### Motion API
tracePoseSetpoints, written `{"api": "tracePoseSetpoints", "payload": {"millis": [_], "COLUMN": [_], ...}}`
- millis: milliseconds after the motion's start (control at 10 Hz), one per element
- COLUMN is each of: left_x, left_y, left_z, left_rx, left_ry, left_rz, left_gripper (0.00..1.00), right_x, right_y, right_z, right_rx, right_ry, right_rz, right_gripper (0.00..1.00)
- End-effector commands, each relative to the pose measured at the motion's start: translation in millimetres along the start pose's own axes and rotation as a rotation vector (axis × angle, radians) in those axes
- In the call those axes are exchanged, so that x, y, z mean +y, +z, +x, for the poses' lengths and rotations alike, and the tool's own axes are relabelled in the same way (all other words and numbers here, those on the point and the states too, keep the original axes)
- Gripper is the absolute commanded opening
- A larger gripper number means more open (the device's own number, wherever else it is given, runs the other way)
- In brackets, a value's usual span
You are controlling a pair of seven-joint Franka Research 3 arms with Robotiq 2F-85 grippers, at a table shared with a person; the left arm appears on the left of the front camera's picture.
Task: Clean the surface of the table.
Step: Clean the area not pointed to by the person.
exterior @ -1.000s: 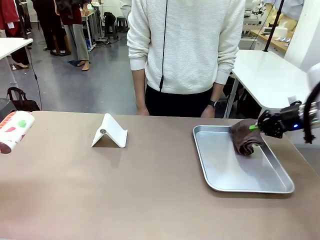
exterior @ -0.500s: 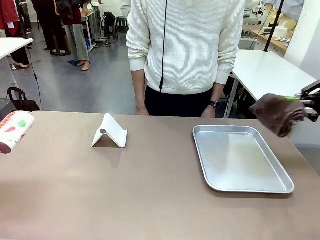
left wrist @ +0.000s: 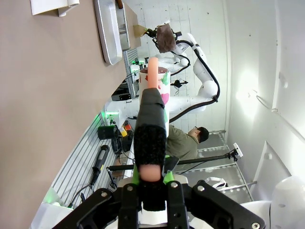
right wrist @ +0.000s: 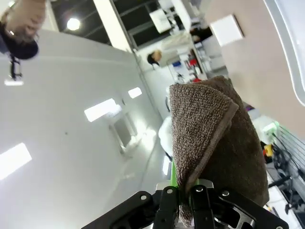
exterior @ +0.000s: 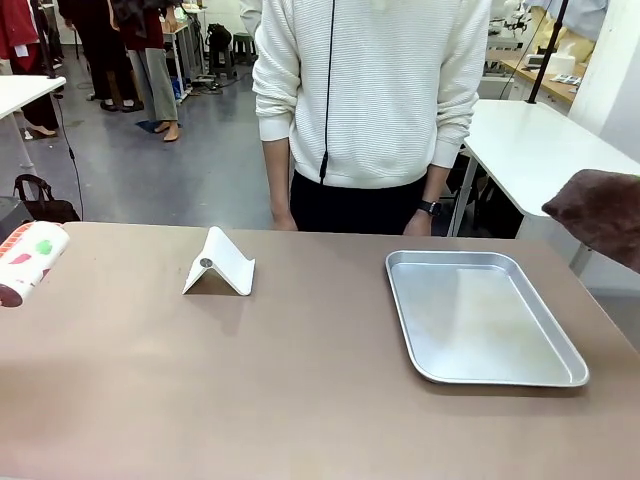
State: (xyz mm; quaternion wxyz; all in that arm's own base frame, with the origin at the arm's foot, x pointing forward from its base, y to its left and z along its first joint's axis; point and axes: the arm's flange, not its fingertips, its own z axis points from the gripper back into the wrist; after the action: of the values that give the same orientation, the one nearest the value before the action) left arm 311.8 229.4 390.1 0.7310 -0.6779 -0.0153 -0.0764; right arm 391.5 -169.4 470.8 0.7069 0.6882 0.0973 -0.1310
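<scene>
One large rectangular surface with a smooth tan-brown top (exterior: 300,380) is seen in the front view, reaching from the near edge up to the far edge, where one person in a white ribbed pullover (exterior: 370,90) is standing.

Two things are counted on the surface. One rectangular metal tray with rounded corners (exterior: 483,318) is placed near the right edge, and nothing is lying in it. One white folded stand of tent shape (exterior: 220,264) is standing towards the far edge, left of the middle. One white cylinder with red and green print (exterior: 28,260) is found at the left edge, up in the air above the surface; in the left wrist view it is held by the left pincer (left wrist: 151,162), whose two fingers are clamped on it.

One brown terry cloth (exterior: 600,212) is seen in the air beyond the right edge of the surface, higher than the tray and apart from it. In the right wrist view the same cloth (right wrist: 214,143) is folded and gripped by the right pincer (right wrist: 186,195), the two fingers being pressed together on its lower fold.

Two white-topped tables are noticed behind, one at the left and one at the right of the person.
</scene>
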Motion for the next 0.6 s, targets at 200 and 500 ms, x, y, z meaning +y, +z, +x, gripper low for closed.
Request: {"api": "tracePoseSetpoints", "payload": {"millis": [200, 500], "left_x": [-7, -7], "left_y": [3, 3], "left_z": [0, 0], "left_rx": [-0.017, -0.017], "left_ry": [0.001, 0.001], "left_rz": [-0.018, -0.018], "left_gripper": [0.19, 0.19], "right_x": [1, 1], "right_y": [-5, -5], "right_z": [-12, -12], "right_rx": [0.013, 0.013], "right_ry": [0.034, 0.034], "right_rz": [-0.030, -0.030], "right_gripper": [0.07, 0.07]}}
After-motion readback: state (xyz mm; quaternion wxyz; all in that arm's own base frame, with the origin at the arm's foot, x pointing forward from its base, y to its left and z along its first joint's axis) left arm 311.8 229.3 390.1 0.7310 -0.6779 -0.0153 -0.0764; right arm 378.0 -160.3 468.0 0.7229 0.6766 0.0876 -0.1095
